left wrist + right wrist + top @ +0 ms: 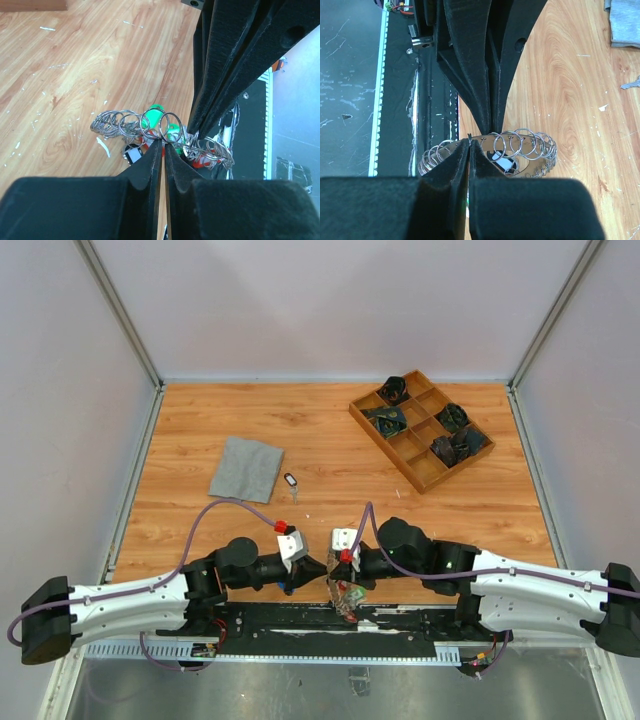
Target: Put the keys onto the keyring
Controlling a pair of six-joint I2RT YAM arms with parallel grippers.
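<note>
Keyring is at 6 o'clock, where the tabletop wood meets the black base rail, and it's pinched from both sides. Left end effector has its jaws down to a slit, clamped on the wire. Right end effector is fully closed on it too, tips almost meeting. We see a loose key at 11 o'clock, a grey cloth beside it and a wooden tray at 1 o'clock. Bare wood lies between.
</note>
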